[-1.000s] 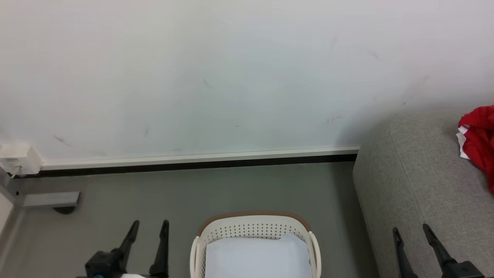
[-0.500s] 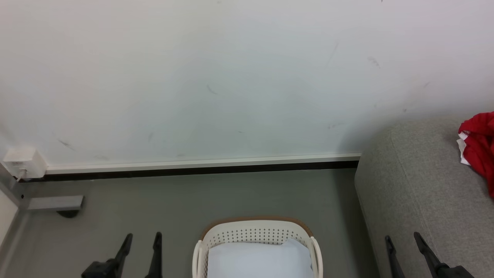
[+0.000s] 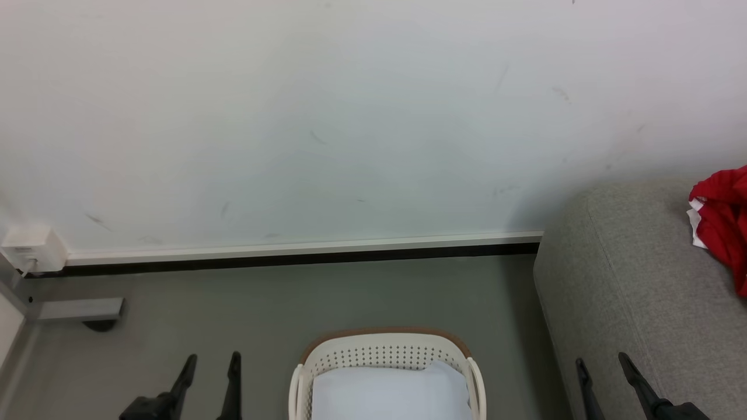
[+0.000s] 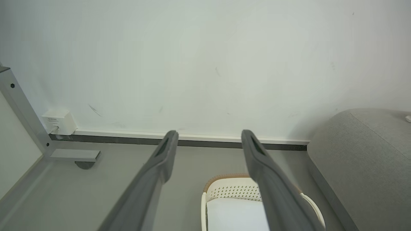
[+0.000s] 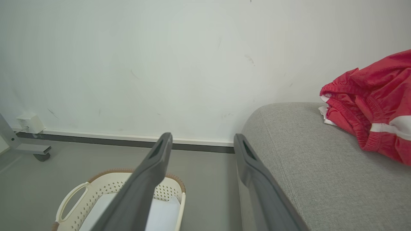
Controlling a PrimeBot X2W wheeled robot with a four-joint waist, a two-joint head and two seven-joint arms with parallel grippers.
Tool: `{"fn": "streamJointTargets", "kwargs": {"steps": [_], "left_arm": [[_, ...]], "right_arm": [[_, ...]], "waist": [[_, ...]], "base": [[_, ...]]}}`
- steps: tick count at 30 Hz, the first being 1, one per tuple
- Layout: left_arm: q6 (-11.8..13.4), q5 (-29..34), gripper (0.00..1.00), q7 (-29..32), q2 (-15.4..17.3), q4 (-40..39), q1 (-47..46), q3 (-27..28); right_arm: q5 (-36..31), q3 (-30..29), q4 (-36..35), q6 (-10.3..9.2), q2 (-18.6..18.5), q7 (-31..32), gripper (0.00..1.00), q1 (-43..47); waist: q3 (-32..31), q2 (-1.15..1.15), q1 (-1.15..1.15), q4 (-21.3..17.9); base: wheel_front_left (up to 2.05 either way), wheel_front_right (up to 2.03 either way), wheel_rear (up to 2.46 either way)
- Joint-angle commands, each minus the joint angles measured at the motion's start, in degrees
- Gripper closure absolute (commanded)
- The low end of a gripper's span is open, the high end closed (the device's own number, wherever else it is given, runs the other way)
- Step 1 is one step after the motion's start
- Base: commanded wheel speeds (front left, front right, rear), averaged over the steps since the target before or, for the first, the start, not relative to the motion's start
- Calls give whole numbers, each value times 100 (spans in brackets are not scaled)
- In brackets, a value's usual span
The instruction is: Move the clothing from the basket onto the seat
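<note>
- The white wall [image 3: 350, 116] takes up the upper half of your head view, marked with a few faint scuffs, and a pale skirting strip runs along its foot.
- The grey floor [image 3: 292, 297] lies below it, running between the wall and your grippers.
- The seat [image 3: 630, 280], a grey fabric sofa with rounded edges, stands on your right against the wall.
- The basket [image 3: 385, 350] sits on the floor between your two grippers, just left of the seat. You can see its brown rim and perforated white wall.
- A pale blue-white cloth [image 3: 391, 394] lies flat inside the basket.
- The clothing [image 3: 723, 221] is the crumpled red jersey with white trim. It rests on top of the seat at your far right, well apart from the basket.
- Your left gripper [image 3: 213, 357] hangs over the floor left of the basket, fingers spread apart and holding nothing.
- Your right gripper [image 3: 601, 359] hangs at the seat's front edge, fingers likewise apart and empty, clear of the clothing.
- A small white wall box [image 3: 32, 248] sits low at your far left, above a grey metal foot [image 3: 79, 309].
</note>
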Motion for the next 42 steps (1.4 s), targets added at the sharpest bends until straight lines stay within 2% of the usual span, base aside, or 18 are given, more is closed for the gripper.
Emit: {"fn": "streamJointTargets", "kwargs": {"steps": [1,9,10,15,42], "left_arm": [[-24,102,0,-3,8,10,3,34],[-114,161,0,-3,-60,48,-35,130],[-119,147,100,0,-58,36,-14,113],[-130,53,100,53,-103,252,29,139],[-170,-2730,100,756,-127,-84,-167,383]], "right_arm": [[82,0,11,-17,-2,-14,0,-11],[115,37,-3,-17,-2,-14,0,-29],[66,41,-2,-1,0,0,100,-1],[184,35,162,0,15,61,100,66],[2969,-293,-46,-3,3,762,100,-213]], "waist": [[4,0,0,-4],[5,0,0,-14],[5,0,0,-14],[5,0,0,-15],[39,0,0,5]], "base": [[0,0,0],[0,0,0],[0,0,0],[0,0,0],[0,0,0]]}}
